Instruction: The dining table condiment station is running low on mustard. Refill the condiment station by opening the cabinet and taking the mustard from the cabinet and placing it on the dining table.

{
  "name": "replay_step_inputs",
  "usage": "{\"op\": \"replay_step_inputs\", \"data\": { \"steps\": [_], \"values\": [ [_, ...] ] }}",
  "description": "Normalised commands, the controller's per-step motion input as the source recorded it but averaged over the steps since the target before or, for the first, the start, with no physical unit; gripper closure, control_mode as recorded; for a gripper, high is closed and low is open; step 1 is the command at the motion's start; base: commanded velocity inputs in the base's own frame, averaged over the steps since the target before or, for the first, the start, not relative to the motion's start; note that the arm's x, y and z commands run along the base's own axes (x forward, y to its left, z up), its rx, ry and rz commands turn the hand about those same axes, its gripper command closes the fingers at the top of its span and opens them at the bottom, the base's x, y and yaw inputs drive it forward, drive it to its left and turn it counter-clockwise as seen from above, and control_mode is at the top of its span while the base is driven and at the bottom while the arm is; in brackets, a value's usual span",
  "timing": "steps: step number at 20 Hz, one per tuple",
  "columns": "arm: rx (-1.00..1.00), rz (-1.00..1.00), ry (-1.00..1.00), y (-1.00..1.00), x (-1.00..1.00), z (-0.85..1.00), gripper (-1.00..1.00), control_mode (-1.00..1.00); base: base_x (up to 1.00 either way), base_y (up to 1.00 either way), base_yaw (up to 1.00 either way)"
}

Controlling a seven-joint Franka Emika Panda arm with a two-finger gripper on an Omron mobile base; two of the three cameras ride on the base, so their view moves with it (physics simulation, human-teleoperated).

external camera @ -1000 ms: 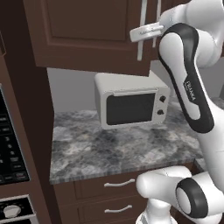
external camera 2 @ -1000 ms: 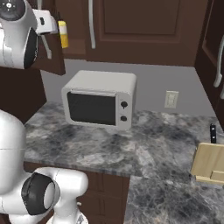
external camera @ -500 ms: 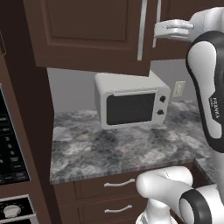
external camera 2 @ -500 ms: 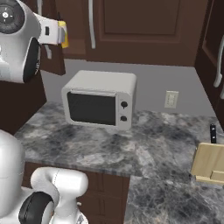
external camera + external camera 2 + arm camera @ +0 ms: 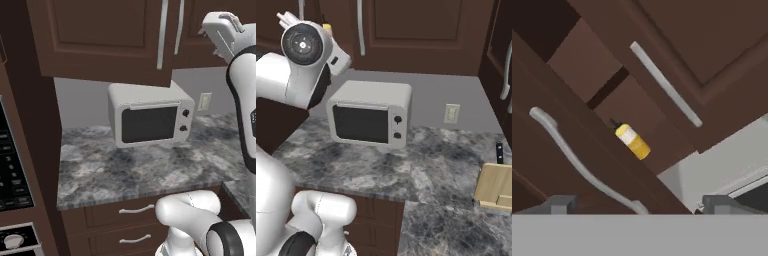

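While the gripper [image 5: 632, 207] sits with its fingers apart and nothing between them, the mustard [image 5: 632, 141] stands dead ahead inside the cabinet [image 5: 607, 90], past the open door's curved handle [image 5: 577, 159]. Honestly, reaching straight in could clip that door edge.

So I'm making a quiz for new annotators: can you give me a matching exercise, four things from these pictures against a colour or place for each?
Things:
1. mustard
2. microwave
3. knife block
4. wall outlet

Descriptions:
A. pale wood, at the counter's right end
B. white, on the grey wall right of the microwave
C. yellow with a dark cap, inside the open cabinet
D. white with a dark door, on the marbled counter

Pairs: 1-C, 2-D, 3-A, 4-B
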Motion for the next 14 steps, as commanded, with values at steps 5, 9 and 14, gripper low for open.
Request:
{"op": "replay_step_inputs", "data": {
  "steps": [5, 9, 14],
  "values": [
    [0.42, 0.06, 0.23, 0.00, 0.32, -0.04, -1.00, -1.00, 0.00, 0.00, 0.00],
    [0.25, 0.18, 0.10, 0.00, 0.42, -0.09, -1.00, -1.00, 0.00, 0.00, 0.00],
    [0.18, 0.18, 0.07, 0.00, 0.63, -0.23, -1.00, -1.00, 0.00, 0.00, 0.00]
  ]
}}
